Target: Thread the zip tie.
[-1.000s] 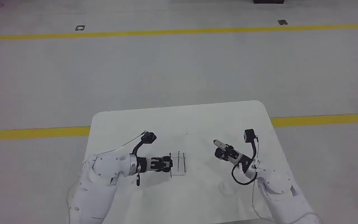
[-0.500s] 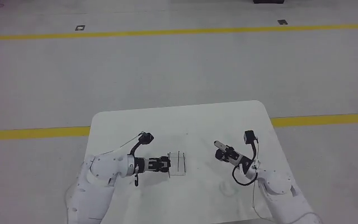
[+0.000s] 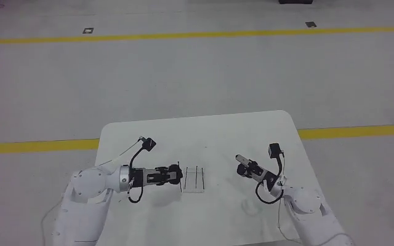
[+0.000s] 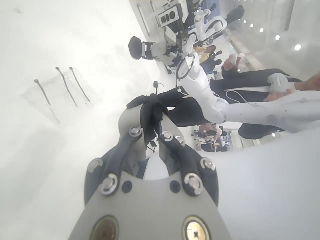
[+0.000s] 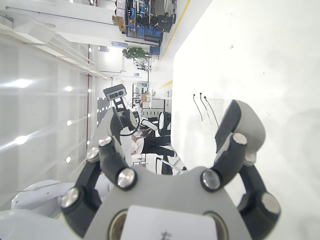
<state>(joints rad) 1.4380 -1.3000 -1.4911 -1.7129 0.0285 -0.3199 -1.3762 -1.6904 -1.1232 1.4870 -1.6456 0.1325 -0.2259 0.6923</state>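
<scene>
Black zip ties [image 3: 199,178] lie side by side on a small clear tray [image 3: 196,189] near the middle of the white table. My left gripper [image 3: 177,174] hovers just left of the tray, shut on a zip tie [image 3: 180,183] that stands crosswise at its tip. In the left wrist view the closed fingers [image 4: 150,111] pinch that thin tie [image 4: 155,87], and three ties [image 4: 66,87] rest on the tray [image 4: 30,93] beyond. My right gripper [image 3: 241,162] is open, to the right of the tray. Its fingers [image 5: 230,121] stand wide apart, with the ties [image 5: 203,104] ahead.
The white table [image 3: 184,132] has rounded corners, with free surface behind the tray and between the arms. Its front edge lies close under both arms. Grey floor with yellow lines [image 3: 197,35] surrounds it.
My left gripper has lifted up from the tray, carrying one zip tie, and its arm has swung outward. The right arm has stayed in place.
</scene>
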